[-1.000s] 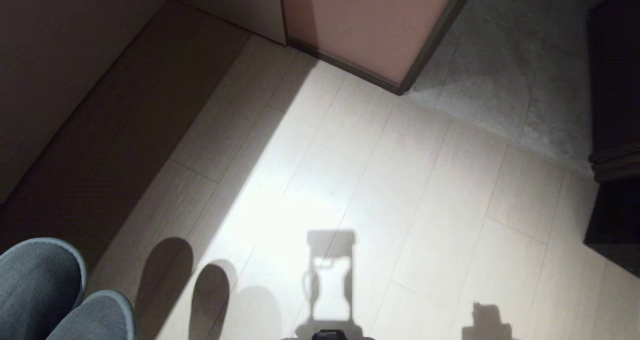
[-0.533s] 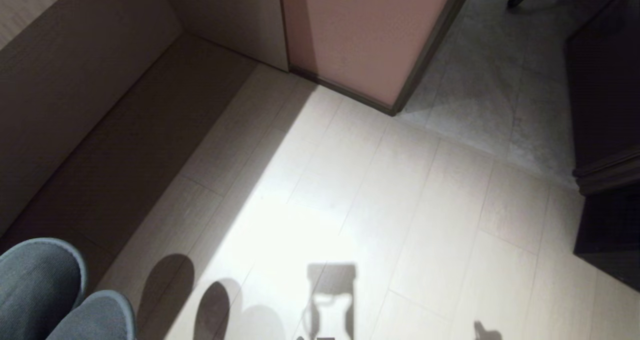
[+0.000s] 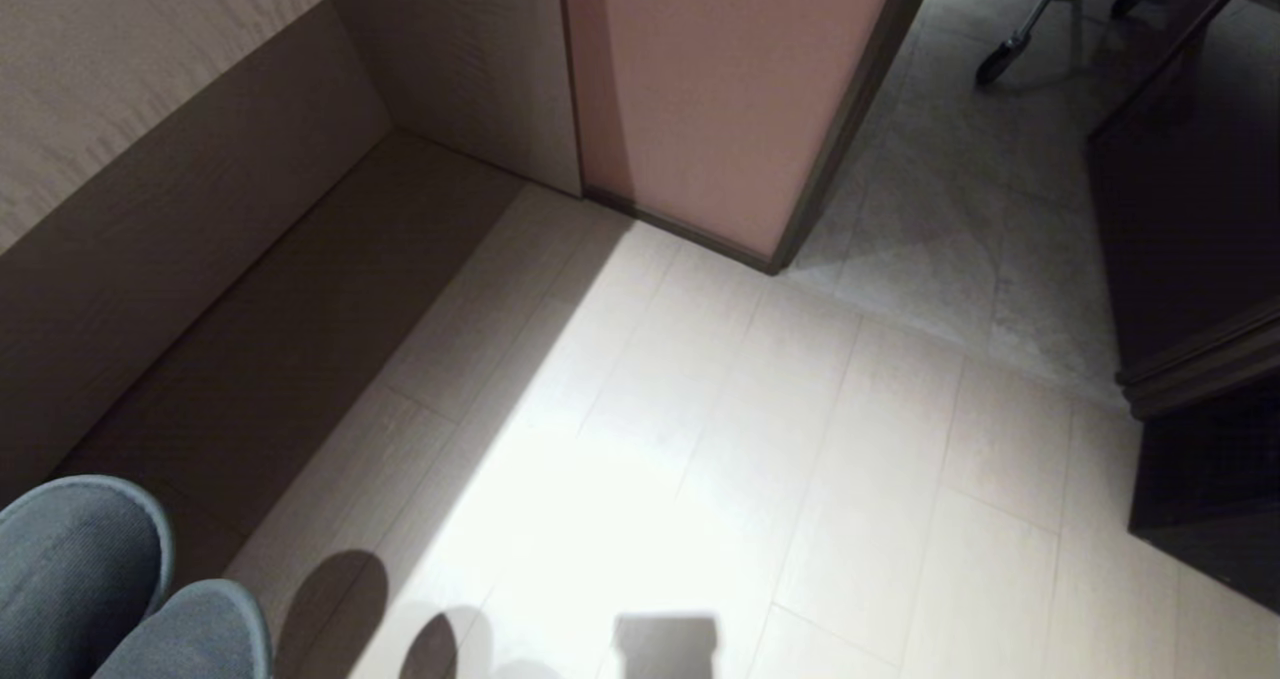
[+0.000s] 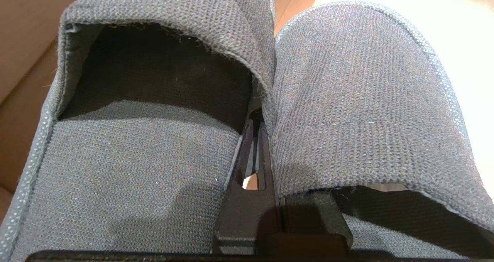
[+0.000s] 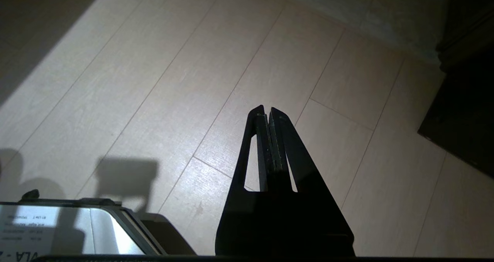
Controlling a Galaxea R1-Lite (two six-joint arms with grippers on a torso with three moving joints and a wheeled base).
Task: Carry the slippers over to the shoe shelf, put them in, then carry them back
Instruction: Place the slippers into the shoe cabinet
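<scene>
At the head view's lower left corner, the slippers show their two rounded grey-blue toes side by side, raised above the floor. The left pincer is clamped on their adjoining inner edges, its dark fingers pressed together between the two slippers, both dark foot openings facing the wrist camera. The right pincer hangs over pale floor planks with its fingers fully together and nothing held. Beyond the slippers, the shoe shelf lies low and shadowed on the left, ending at a pink panel.
</scene>
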